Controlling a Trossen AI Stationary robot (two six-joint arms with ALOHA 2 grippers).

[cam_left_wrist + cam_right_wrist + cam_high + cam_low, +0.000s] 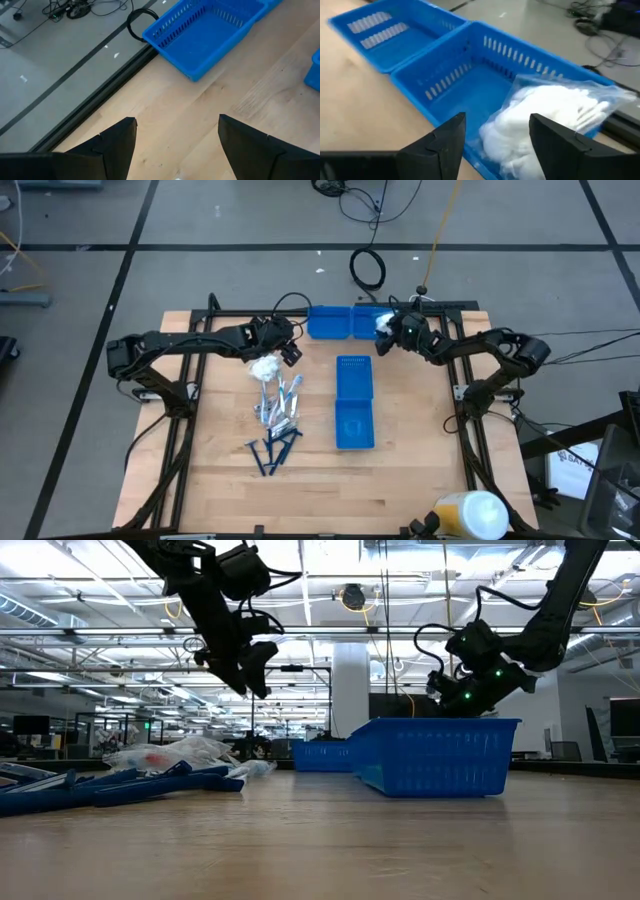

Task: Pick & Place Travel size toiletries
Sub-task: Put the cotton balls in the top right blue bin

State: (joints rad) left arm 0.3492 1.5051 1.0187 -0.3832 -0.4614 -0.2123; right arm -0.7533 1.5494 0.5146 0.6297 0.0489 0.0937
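My left gripper (290,350) (177,135) is open and hangs above the table's far left part, just beyond a pile of white plastic packets (264,368). Nearer lie slim white and light-blue sticks with silvery tubes (280,405), then dark blue razors (272,450), all flat on the wood. My right gripper (385,327) (497,135) is over the far right blue bin (445,85). A white packet in clear wrap (545,115) lies in that bin. My right fingers grip it by its end.
A second blue bin (328,323) sits beside the far one, on its left. Two more blue bins (354,375) (354,423) stand end to end at mid-table. Bare wood lies near the front edge and on the right. Cables lie on the floor beyond the far edge.
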